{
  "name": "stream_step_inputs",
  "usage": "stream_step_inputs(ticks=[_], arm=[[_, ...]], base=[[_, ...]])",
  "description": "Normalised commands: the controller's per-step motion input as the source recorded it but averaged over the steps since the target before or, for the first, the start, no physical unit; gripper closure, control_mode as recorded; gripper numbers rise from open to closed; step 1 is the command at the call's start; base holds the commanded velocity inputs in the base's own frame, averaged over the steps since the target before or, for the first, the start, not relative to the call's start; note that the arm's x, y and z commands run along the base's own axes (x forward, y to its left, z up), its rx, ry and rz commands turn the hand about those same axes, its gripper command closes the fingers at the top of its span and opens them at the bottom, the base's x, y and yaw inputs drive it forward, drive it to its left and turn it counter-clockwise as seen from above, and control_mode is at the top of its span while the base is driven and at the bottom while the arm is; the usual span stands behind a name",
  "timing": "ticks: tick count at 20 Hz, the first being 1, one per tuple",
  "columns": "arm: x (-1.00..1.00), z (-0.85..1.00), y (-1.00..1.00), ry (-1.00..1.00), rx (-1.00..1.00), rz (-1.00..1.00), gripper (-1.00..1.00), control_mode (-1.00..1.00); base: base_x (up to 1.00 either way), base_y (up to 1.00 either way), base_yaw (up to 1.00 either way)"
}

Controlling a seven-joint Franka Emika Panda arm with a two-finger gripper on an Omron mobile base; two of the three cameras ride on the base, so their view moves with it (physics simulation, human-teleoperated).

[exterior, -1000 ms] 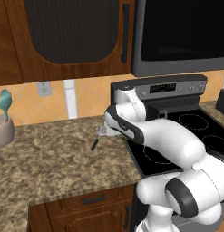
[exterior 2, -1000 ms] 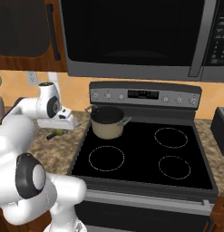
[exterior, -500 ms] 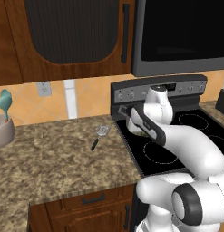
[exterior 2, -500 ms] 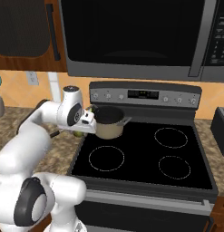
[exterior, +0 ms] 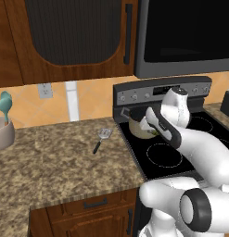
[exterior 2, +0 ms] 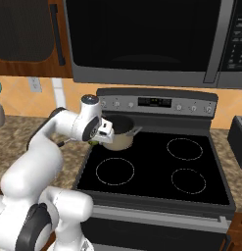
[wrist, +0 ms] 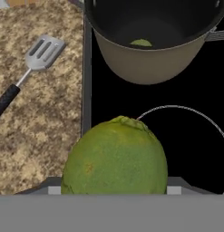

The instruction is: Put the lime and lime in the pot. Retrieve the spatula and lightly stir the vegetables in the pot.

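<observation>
My pincer (exterior 2: 99,138) clamped on lime (wrist: 115,156), lower centre of hand frame; held short of pot (wrist: 154,45), presumably for drop-in. Lime skin dimpled, yellow-green, round. Pot squat, beige wall, dark interior, second lime (wrist: 141,43) inside. Spatula (wrist: 29,68) upper left on speckled granite surface (wrist: 36,136): slotted metal head, black handle, unclaimed.

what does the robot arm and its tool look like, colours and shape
The arm is glossy white with rounded, bulbous links and dark grey bands at the joints. A rounded white wrist cap sits above the tool, a small boxy white hand. No cables or markings are visible.
</observation>
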Motion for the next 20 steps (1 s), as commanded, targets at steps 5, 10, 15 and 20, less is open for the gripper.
stream_step_inputs(ticks=[5, 10, 15, 20], arm=[[0.24, 0.21, -0.01, -0.11, 0.05, 0.00, 1.00, -1.00], [0.46, 0.02, -0.16, 0.00, 0.05, 0.00, 1.00, -1.00], [0.66, 0.00, -0.37, 0.00, 0.00, -0.03, 1.00, -1.00], [0.81, 0.00, -0.16, 0.00, 0.00, -0.03, 1.00, -1.00]], base=[[0.00, 0.00, 0.00], [0.00, 0.00, 0.00], [0.00, 0.00, 0.00], [0.00, 0.00, 0.00]])
